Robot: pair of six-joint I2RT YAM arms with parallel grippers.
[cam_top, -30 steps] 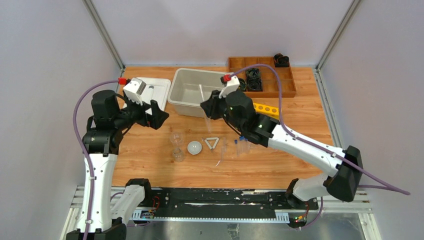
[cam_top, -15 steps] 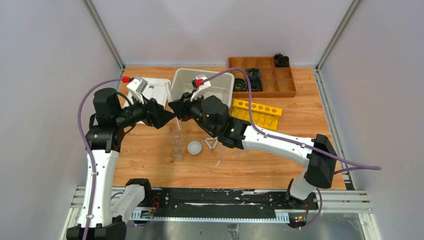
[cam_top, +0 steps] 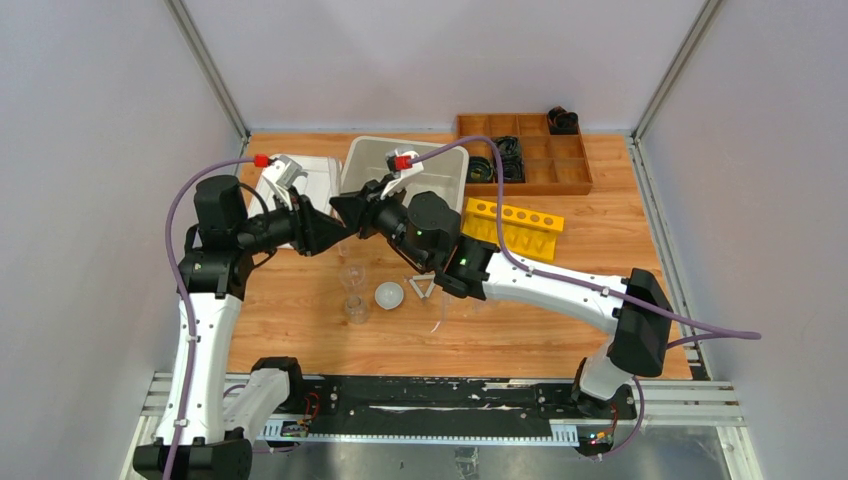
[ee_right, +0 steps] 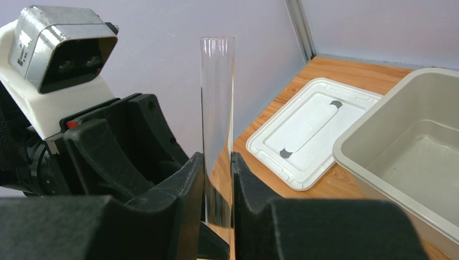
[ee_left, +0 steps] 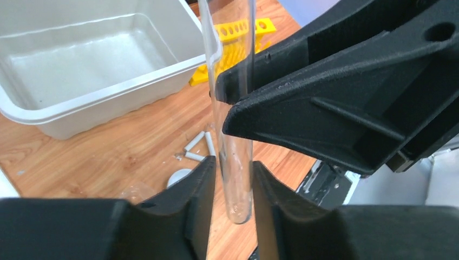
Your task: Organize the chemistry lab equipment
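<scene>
gripping clear tube (ee_right: 217, 108) upright, open end up: right tool (ee_right: 217, 169); left tool (ee_left: 233, 169) hold unclear.

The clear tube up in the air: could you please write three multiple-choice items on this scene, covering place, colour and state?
1. What colour is the rack? A yellow; B green; C red.
2. The bin is: A lidded; B open, its lid beside it; C overturned.
3. Where is the clear tube? A in the bin; B between the left gripper and right gripper; C in the rack.
A: plainly yellow. B: lid lies flat alongside. B: both grippers' fingers flank it in mid-air.
</scene>
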